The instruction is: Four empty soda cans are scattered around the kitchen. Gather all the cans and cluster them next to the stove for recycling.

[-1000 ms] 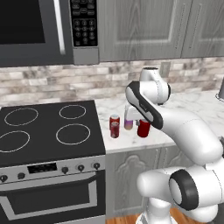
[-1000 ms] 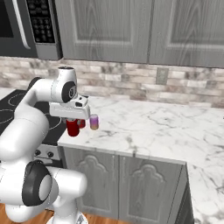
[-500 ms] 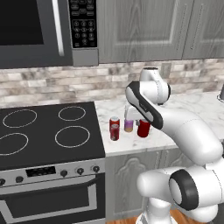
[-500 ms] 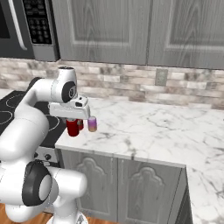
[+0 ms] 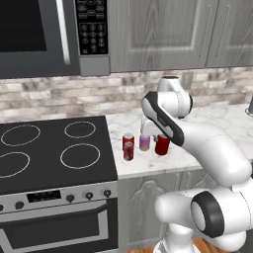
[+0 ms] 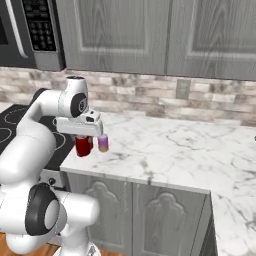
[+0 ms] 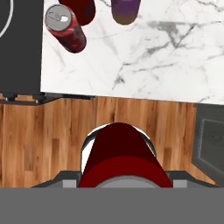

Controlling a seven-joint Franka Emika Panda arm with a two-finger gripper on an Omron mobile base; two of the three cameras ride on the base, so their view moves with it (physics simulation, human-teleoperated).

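I see a small purple can (image 5: 144,143) standing on the marble counter (image 6: 165,150), a microwave (image 5: 44,37) overhead, and a wall outlet (image 6: 182,89).

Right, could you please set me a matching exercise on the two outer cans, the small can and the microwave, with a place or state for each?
Things:
1 can farthest from stove
2 can nearest stove
3 small can
4 microwave

Places or states:
a purple, standing on the counter
b gripped in the tool
c standing free by the edge of the stove
d mounted above the cooktop

Pairs: 1-b, 2-c, 3-a, 4-d
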